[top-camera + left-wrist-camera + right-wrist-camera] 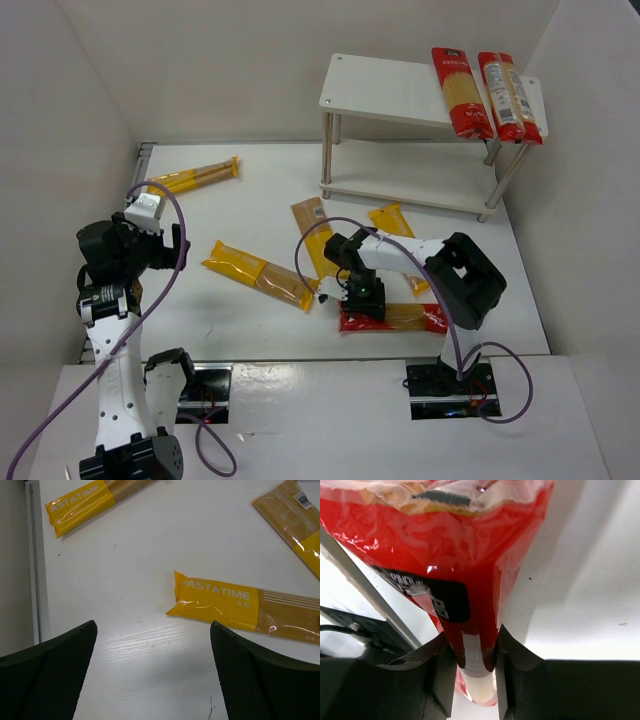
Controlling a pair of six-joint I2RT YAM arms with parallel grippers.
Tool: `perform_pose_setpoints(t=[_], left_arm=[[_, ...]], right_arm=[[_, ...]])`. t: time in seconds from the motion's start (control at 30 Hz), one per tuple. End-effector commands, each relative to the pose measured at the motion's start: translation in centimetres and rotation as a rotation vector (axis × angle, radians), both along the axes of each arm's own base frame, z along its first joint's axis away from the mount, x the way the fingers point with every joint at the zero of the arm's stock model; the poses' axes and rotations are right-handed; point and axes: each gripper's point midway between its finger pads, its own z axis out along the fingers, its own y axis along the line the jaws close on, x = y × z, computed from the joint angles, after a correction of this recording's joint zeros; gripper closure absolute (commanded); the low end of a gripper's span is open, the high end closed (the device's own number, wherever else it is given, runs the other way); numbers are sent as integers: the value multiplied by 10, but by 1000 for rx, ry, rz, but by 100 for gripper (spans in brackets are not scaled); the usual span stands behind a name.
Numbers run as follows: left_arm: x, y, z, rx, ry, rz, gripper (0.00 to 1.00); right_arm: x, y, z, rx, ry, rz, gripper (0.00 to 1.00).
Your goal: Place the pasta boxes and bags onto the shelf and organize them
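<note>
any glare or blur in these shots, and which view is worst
Right wrist view is worst: the red pasta pack fills the frame, its film showing white glints, pinched between soft-looking fingers. Left wrist view: glare streaks on the yellow pack, fingers clear. Top view: sharp, evenly lit, soft shadows under the shelf.

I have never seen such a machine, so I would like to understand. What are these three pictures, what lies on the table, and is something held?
These are two robot arms on a white table. One picture looks down from above; the other two come from a camera on each wrist.

The right pincer is shut on the end of a red pasta pack, which lies near the table's front edge. The left pincer is open and holds nothing; a yellow pack lies below it.

Four yellow packs lie loose on the table. Two red packs already lie on top of the shelf, at the far right.
</note>
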Motion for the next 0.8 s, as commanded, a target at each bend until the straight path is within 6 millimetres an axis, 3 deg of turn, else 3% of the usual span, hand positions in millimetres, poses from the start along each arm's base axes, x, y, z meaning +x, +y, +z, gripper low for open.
perform_pose_setpoints(t=[0.0, 0.03, 0.17, 0.43, 0.6, 0.67, 0.7, 0.73, 0.77], left_arm=[[2, 0, 8, 22, -43, -16, 1], [2, 0, 8, 22, -43, -16, 1], [2, 0, 8, 22, -43, -16, 1], [1, -1, 11, 25, -52, -16, 1], [1, -1, 11, 17, -51, -13, 1], [0, -1, 13, 20, -59, -13, 1], [0, -1, 13, 20, -59, -13, 1], [0, -1, 13, 20, -59, -13, 1], [0, -1, 13, 20, -59, -13, 1]], right_arm=[[56, 68, -25, 213, -193, -87, 100], [68, 82, -17, 247, -223, -120, 100], [98, 106, 2, 310, -320, -165, 100], [147, 121, 28, 356, -514, -192, 100], [169, 118, 31, 362, -560, -216, 100], [175, 120, 39, 389, -584, -243, 84], [173, 123, 43, 412, -576, -240, 70], [171, 125, 56, 445, -583, -239, 31], [172, 124, 65, 471, -587, -260, 20]])
